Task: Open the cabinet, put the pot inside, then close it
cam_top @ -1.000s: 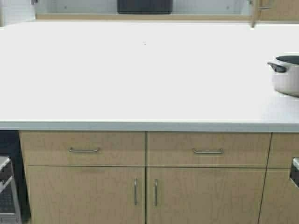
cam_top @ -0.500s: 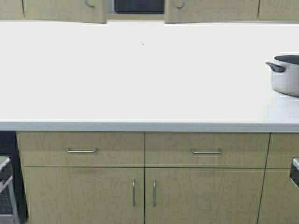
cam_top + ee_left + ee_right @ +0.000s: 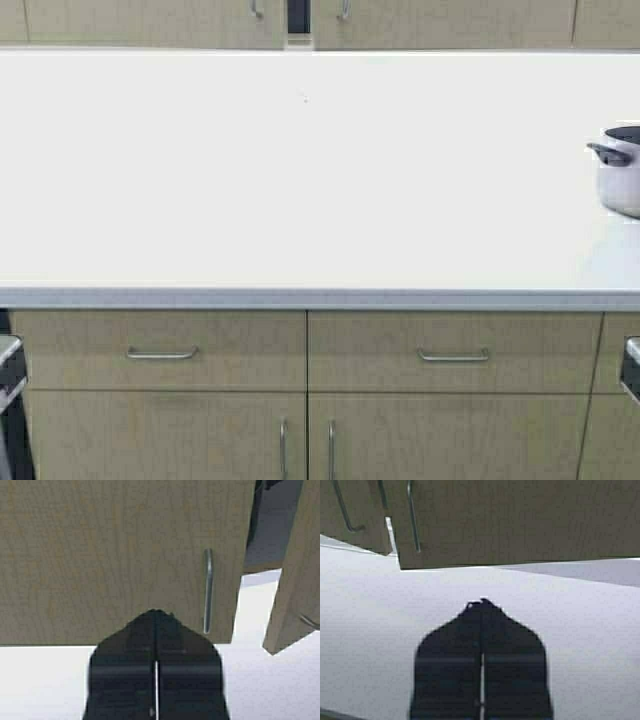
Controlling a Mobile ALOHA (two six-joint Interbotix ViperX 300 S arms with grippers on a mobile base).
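The cabinet (image 3: 150, 22) doors are light tan woodgrain with silvery metal handles. Below them the tabletop (image 3: 300, 170) is plain white. On it stands a silver-grey pot (image 3: 622, 170) with black handles.

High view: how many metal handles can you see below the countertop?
4: left drawer handle, right drawer handle, and two vertical door handles at the centre seam, cut off by the frame's lower edge. More may lie outside the frame.
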